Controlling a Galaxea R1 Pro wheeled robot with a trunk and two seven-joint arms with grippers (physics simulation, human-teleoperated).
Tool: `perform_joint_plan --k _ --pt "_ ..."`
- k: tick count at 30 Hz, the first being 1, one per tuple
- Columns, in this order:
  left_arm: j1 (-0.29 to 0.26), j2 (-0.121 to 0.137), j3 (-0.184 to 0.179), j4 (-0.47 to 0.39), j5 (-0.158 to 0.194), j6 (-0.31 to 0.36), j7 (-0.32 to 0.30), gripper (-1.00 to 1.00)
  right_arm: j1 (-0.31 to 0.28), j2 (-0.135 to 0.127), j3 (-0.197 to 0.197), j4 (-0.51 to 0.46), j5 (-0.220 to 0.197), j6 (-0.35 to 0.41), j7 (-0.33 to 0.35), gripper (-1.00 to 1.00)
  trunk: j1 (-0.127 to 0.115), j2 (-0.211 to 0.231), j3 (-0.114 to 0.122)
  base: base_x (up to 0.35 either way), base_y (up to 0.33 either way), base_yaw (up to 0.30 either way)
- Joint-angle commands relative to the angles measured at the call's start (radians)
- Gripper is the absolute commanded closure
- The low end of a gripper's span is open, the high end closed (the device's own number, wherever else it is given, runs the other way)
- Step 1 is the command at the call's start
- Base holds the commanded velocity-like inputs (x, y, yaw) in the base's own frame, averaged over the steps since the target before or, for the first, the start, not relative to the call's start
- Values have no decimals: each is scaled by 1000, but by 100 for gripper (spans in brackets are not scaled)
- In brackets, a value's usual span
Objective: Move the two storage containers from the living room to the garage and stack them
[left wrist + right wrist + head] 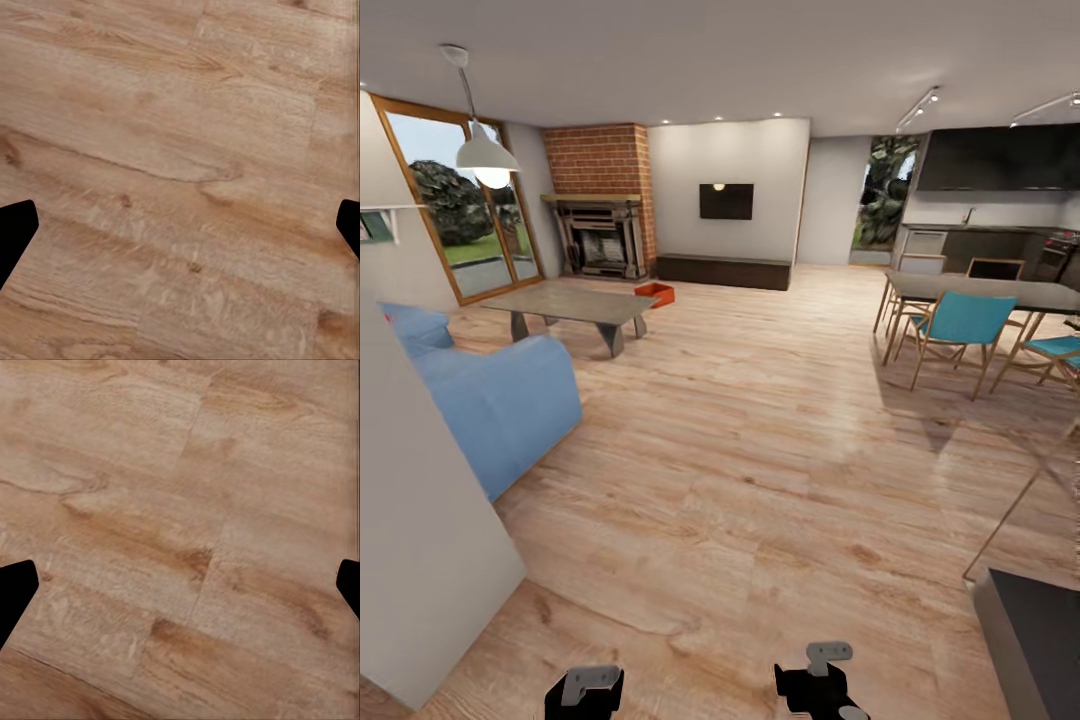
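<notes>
One storage container (655,294), orange-red, open-topped, low-walled, on wood floor (760,450) just beyond grey-topped table (570,303), before brick fireplace (600,215). Too distant for labels; long axis seems across the view. Left gripper (180,225) and right gripper (180,585): fingers spread wide, empty, over planks

Floor (760,480): light wood planks, brown grain, knots.
Bin (655,294): orange-red.
Fireplace (600,165): red brick.
Sofa (500,400): pale blue.
Chairs (960,320): teal, light wood legs.
Walls (730,150): cream.
TV (726,201): black.
Lamp (485,155): white.
</notes>
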State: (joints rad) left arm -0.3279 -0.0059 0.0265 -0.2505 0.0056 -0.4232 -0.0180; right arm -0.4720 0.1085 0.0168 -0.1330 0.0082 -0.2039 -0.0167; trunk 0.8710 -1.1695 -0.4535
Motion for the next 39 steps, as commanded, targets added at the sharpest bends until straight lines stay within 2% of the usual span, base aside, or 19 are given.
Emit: perform_joint_plan --k 1,8,39 --pt "0 0 3 0 1 -3 -2 -100 -1 0 2 2 1 -3 -2 -100 1 -1 -1 346 0 -262" --pt "0 0 3 0 1 -3 -2 -100 -1 0 2 1 0 -3 -2 -100 1 -1 -1 346 0 -128" --pt "0 0 3 0 1 -2 -2 -100 -1 0 2 2 0 -3 -2 -100 1 -1 -1 346 0 -2"
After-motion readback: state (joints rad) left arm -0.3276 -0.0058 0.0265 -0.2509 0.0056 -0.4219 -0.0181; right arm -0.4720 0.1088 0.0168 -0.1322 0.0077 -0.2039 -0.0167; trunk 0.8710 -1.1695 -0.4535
